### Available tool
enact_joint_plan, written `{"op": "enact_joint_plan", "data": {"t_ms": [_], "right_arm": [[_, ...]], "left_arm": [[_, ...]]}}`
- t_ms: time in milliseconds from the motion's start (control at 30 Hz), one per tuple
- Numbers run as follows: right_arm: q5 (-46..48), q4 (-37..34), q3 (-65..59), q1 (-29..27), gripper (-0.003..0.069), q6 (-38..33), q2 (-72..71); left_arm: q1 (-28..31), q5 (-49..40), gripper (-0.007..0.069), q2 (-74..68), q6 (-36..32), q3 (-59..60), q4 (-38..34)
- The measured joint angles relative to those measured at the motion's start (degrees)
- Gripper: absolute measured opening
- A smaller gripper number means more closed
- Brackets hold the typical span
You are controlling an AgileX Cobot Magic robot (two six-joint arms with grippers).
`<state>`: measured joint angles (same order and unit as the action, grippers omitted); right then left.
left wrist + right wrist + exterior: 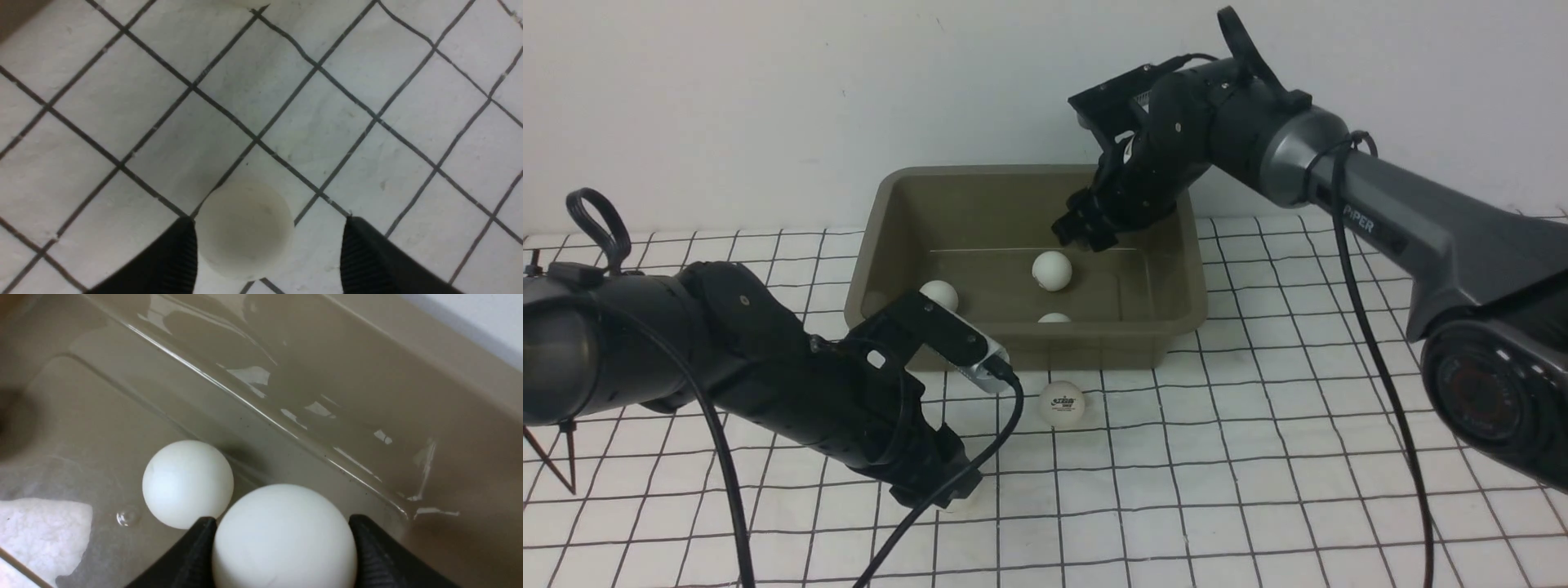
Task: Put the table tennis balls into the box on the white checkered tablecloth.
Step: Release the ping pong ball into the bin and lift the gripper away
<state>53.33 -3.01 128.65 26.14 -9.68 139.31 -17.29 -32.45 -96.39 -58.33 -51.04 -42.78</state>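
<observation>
The olive-brown box (1013,170) stands at the back of the white checkered tablecloth (1258,457). Three table tennis balls show in it: one (1052,269) near the back wall, one (939,294) at the left, one (1054,317) half hidden by the front wall. A logo ball (1062,403) lies on the cloth before the box. My right gripper (1082,233) is inside the box, shut on a ball (284,539) that is hidden in the front view; another ball (188,484) lies beyond it. My left gripper (931,490) is low over the cloth, open above a ball (244,228) that lies on it.
A white wall rises right behind the box. Black cables hang from both arms over the cloth, one (947,498) by the left gripper. A thin dark cable tie end hangs from the left arm at the far left edge. The box corner (16,16) shows in the left wrist view.
</observation>
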Motion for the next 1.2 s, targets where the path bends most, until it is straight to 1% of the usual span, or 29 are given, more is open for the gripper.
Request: {"op": "enact_joint_plan", "data": {"t_ms": [233, 700, 833, 900, 933, 967, 1033, 1200], "right_arm": [[0.05, -0.3, 0.0, 0.0, 0.0377, 0.0, 0.0], [0.05, -1.24, 0.0, 0.0, 0.0377, 0.0, 0.0], [0.05, -1.26, 0.0, 0.0, 0.0377, -0.21, 0.0], [0.05, -1.31, 0.0, 0.0, 0.0384, -0.37, 0.0], [0.05, -1.31, 0.0, 0.0, 0.0385, -0.37, 0.0], [0.05, -1.31, 0.0, 0.0, 0.0398, -0.37, 0.0], [0.0, -1.25, 0.0, 0.0, 0.0417, -0.37, 0.0], [0.0, -1.31, 0.0, 0.0, 0.0428, -0.37, 0.0]], "left_arm": [[0.0, 0.08, 0.0482, -1.49, 0.0, 0.0, 0.47], [0.0, 1.64, 0.048, -5.63, 0.0, 0.0, -0.31], [0.0, 2.33, 0.0466, -6.28, 0.0, 0.0, -1.8], [0.0, 2.99, 0.0433, -6.73, -0.06, -0.05, -3.22], [0.0, 2.97, 0.043, -6.77, -0.06, -0.05, -3.37], [0.0, 2.97, 0.0384, -7.22, -0.18, -0.1, -3.7], [0.0, 2.97, 0.0354, -7.52, -0.23, -0.22, -3.97], [0.0, 2.89, 0.0354, -7.63, 0.09, -0.34, -4.17]]}}
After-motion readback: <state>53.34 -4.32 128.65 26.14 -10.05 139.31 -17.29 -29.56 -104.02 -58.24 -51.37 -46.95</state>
